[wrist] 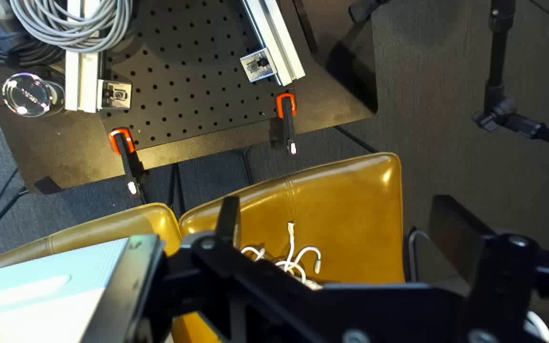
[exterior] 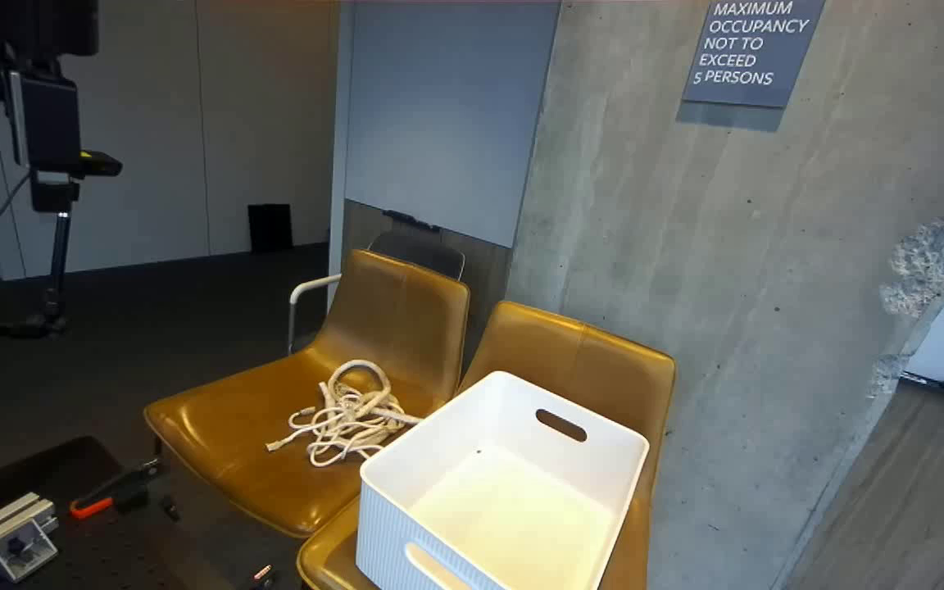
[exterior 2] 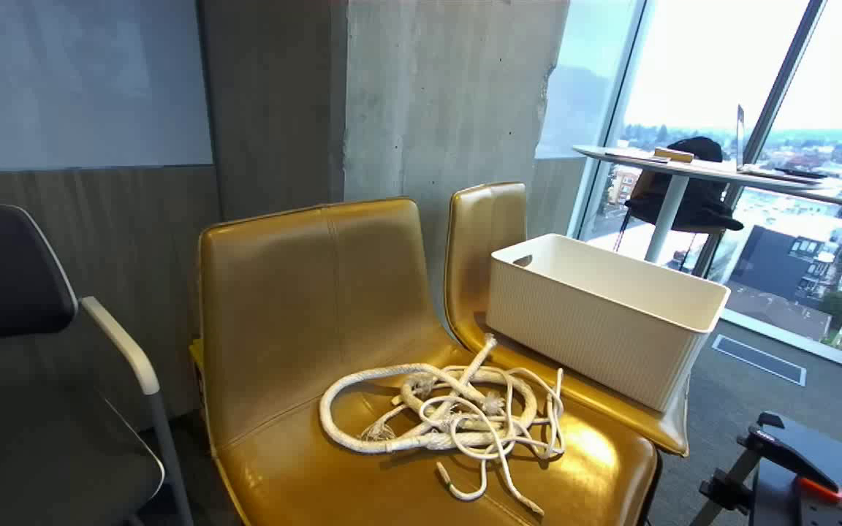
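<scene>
My gripper (wrist: 339,214) reaches in from the bottom of the wrist view, its two black fingers wide apart and nothing held between them. Beyond it lies a tan leather chair (wrist: 350,200) bearing a tangle of white rope (wrist: 291,238), partly hidden by the gripper's body. In both exterior views the rope (exterior 2: 428,440) rests loosely coiled on the seat (exterior: 242,434), thick loops mixed with thinner cords. On a second tan chair beside it stands a white ribbed box (exterior 2: 589,332) with handle slots; its inside (exterior: 513,500) looks empty. I cannot make out the gripper in either exterior view.
A black table with a perforated plate (wrist: 179,90) carries metal rails (wrist: 277,43), a grey cable coil (wrist: 79,28) and orange-tipped clamps (wrist: 286,107). A stand (wrist: 496,105) rises at the right. A dark armchair (exterior 2: 12,277) and a concrete pillar (exterior: 726,287) flank the chairs.
</scene>
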{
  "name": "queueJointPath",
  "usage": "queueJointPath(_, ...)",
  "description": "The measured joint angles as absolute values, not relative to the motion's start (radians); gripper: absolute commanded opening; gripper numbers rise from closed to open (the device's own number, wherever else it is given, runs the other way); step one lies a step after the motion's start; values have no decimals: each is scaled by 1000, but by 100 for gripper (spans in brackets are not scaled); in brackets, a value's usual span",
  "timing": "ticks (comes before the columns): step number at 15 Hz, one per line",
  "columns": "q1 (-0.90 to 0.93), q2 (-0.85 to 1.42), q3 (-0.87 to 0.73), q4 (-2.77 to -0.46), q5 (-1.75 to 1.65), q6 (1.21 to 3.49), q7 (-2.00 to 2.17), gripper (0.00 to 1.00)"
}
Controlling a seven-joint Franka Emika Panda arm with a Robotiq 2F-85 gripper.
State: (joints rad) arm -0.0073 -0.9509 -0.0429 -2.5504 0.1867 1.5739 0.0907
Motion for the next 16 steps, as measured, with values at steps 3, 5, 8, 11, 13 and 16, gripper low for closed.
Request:
queueJointPath(3,-7,-951,-43,-2548,187,1574,91,100)
queueJointPath(5,-7,-951,-43,-2548,187,1574,91,100)
queueJointPath(8,-7,-951,-43,-2548,187,1574,91,100)
queueJointPath(11,-7,-951,-43,-2548,187,1574,91,100)
queueJointPath(13,-8,-948,-37,-2548,187,1577,85,100)
queueJointPath(16,-5,-912,1,-2534,183,1632,52,100)
